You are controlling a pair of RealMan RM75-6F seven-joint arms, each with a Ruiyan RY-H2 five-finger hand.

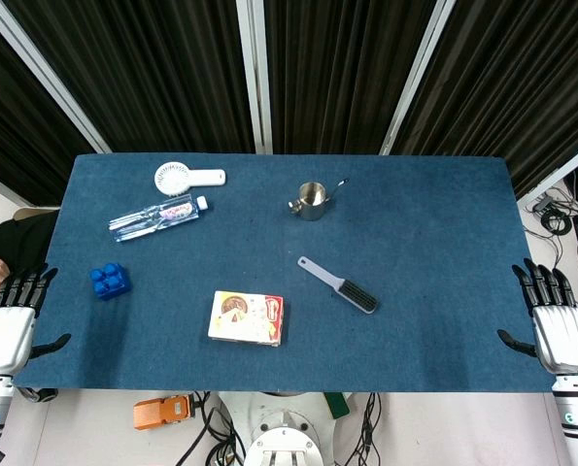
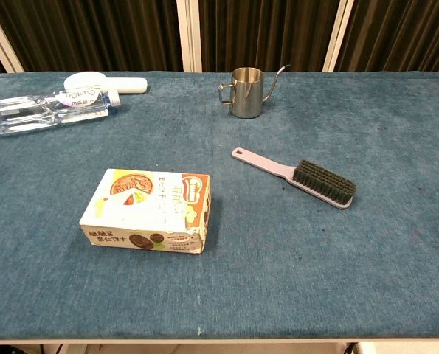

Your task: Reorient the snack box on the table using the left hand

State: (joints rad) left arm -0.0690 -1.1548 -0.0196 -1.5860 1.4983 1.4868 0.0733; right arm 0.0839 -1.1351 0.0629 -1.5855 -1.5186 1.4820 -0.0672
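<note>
Dark curtains are backing a blue desk point(image 1: 434, 291) where the snack box point(image 1: 246, 318) is lying flat, untouched, awaiting the left hand point(image 1: 7, 325), fingers apart, empty, which must reach across first.

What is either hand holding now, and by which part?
Nothing is held. The left hand and right hand are open at the table's sides; the snack box lies untouched.

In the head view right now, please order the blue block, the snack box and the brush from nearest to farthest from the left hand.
Measured from the left hand:
1. Blue block, near the table's left edge.
2. Snack box, front centre, lying flat.
3. Brush, right of the box.
</note>
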